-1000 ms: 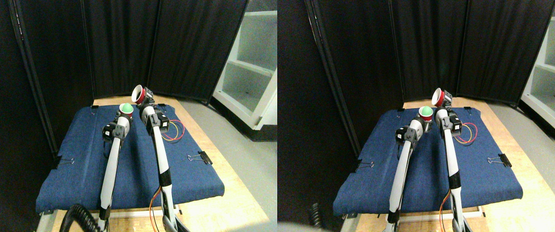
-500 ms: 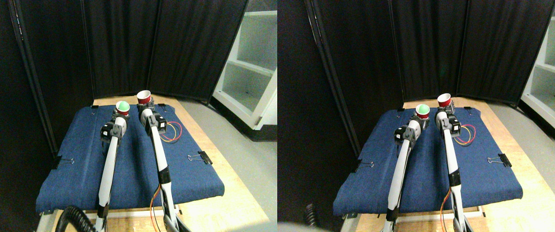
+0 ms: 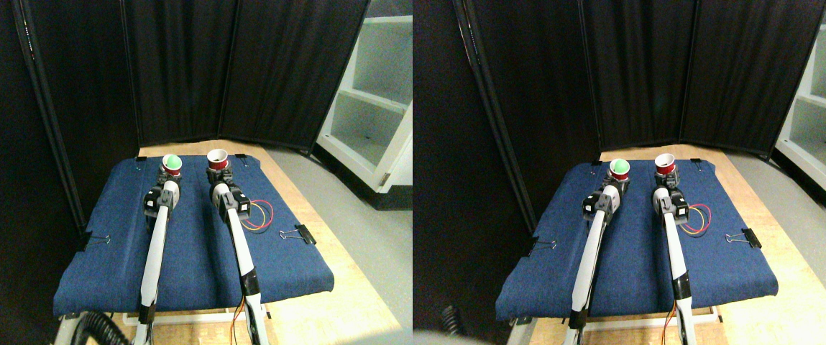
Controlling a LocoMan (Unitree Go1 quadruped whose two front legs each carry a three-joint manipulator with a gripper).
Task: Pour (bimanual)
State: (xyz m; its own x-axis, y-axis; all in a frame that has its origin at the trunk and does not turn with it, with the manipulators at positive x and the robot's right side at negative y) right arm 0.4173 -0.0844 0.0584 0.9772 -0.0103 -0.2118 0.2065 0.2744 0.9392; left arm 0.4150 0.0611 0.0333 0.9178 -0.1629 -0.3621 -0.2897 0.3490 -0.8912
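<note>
Cloth (image 3: 190, 251), blue denim, covers wooden table (image 3: 341, 302); near hem bare, binder clips (image 3: 299, 233) pinning side edges. Open cloth left and right of both arms. Coloured wire loop (image 3: 258, 213) lies right of right arm. Left gripper (image 3: 169, 175) holds red cup with green ball (image 3: 171, 164) upright; right gripper (image 3: 219, 170) holds empty red cup (image 3: 218, 158) upright, cups apart, near far edge. Black curtain (image 3: 182, 65) behind. No readable writing.

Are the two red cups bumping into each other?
Apart. The stereo pair view shows blue cloth between the left cup and the right cup.
</note>
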